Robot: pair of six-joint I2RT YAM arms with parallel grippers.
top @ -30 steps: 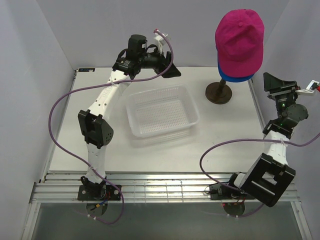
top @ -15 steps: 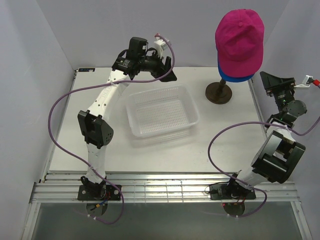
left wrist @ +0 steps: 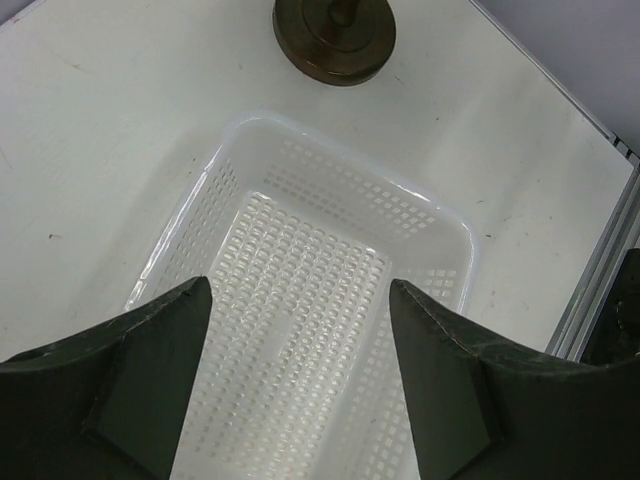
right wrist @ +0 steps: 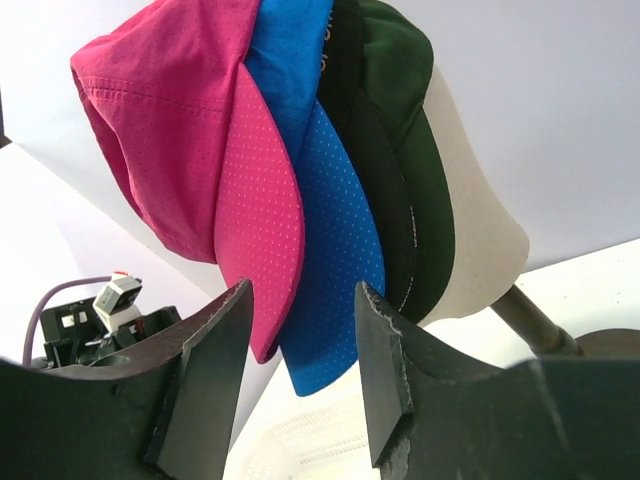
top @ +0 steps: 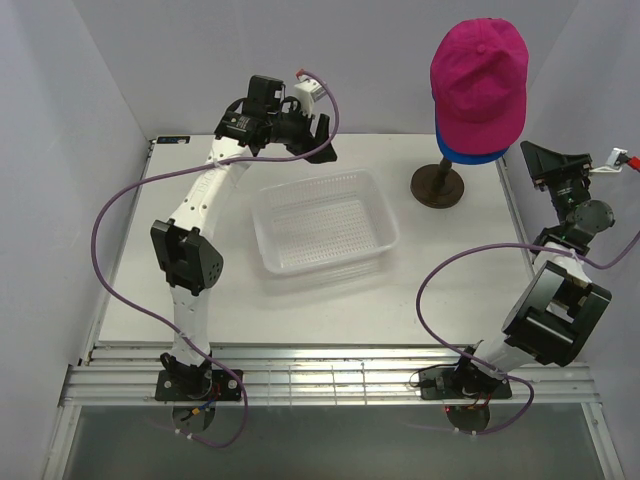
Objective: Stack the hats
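Several caps sit stacked on a beige mannequin head (right wrist: 470, 240): the magenta cap (right wrist: 190, 140) outermost, then the blue cap (right wrist: 335, 240), the black cap (right wrist: 375, 180) and the dark green cap (right wrist: 410, 110). In the top view only the magenta cap (top: 478, 80) and the blue brim (top: 470, 155) show. My right gripper (top: 535, 163) is open and empty, just right of the brims; in the right wrist view the gripper (right wrist: 300, 300) frames the magenta and blue brim tips without touching. My left gripper (top: 322, 140) is open and empty above the clear tray (top: 325, 225).
The mannequin's brown round stand (top: 438, 185) sits at the back right and shows in the left wrist view (left wrist: 335, 35). The clear perforated tray (left wrist: 330, 170) holds nothing. White walls close in on three sides. A slatted rail (top: 330, 375) runs along the near edge.
My left gripper has drawn back to the left and down, away from the mannequin. My right arm swung its elbow in a second ago and has held still since.
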